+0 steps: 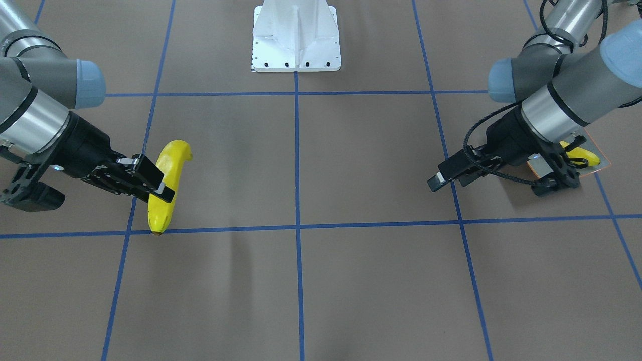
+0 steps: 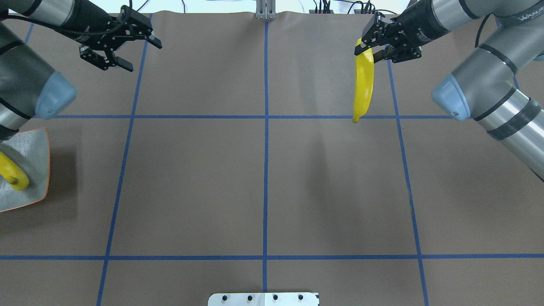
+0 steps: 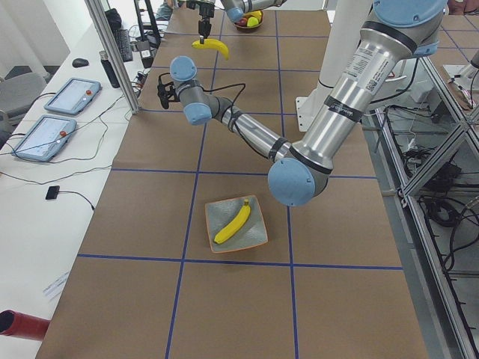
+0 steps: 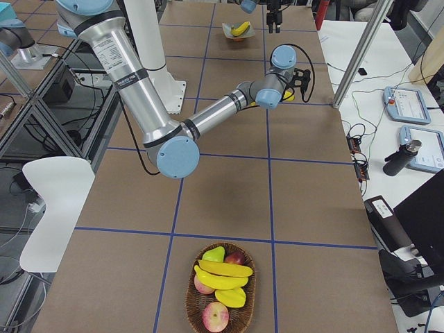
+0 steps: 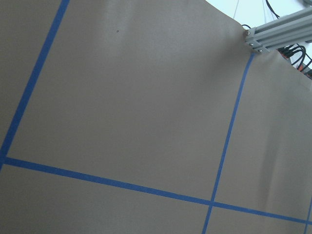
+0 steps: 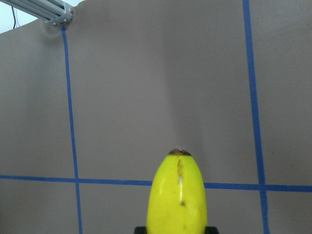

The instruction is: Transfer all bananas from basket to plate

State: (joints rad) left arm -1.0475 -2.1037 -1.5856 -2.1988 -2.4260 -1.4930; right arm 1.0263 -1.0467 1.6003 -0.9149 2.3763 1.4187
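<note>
My right gripper (image 2: 369, 41) is shut on the top end of a yellow banana (image 2: 364, 85), which hangs in the air over the table's far right area. The same banana (image 6: 179, 195) fills the bottom of the right wrist view, and it also shows in the front view (image 1: 168, 185). My left gripper (image 2: 140, 54) stands open and empty at the far left. The grey-green plate (image 2: 36, 144) with an orange rim lies at the left edge and carries one banana (image 2: 10, 170). The basket (image 4: 251, 277) at the table's right end holds more bananas (image 4: 222, 274).
Apples (image 4: 215, 316) and other yellow-green fruit lie in the basket with the bananas. A white robot base (image 1: 296, 40) stands at mid-table on the robot's side. Blue tape lines grid the brown table cover. Tablets and cables lie on a side desk (image 3: 60, 120).
</note>
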